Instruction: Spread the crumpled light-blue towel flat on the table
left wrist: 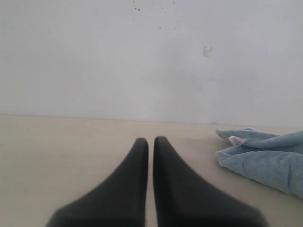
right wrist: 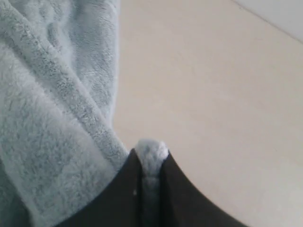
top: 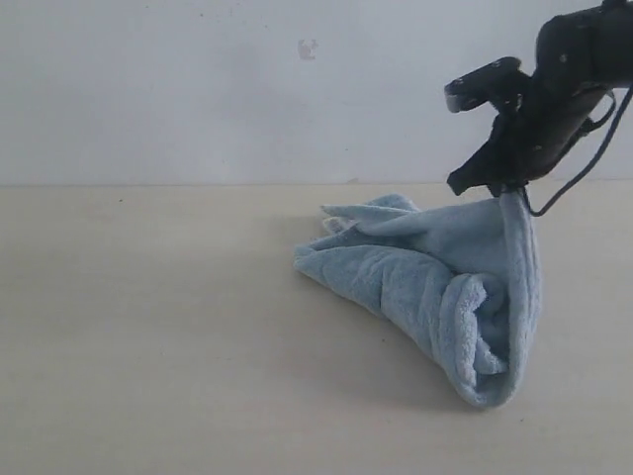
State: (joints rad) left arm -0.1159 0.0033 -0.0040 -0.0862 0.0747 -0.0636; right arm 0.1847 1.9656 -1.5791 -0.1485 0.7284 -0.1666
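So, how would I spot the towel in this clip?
On the wide beige table, right of centre in the exterior view, lies a crumpled light-blue plush towel. It is the only cloth there, one edge pinched and held up by the right pincer.

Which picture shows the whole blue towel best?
The exterior view: the whole towel shows, one edge held up by the right gripper, the rest crumpled on the table. The right wrist view shows only plush folds and the pinched hem; the left wrist view only one end with a white label.
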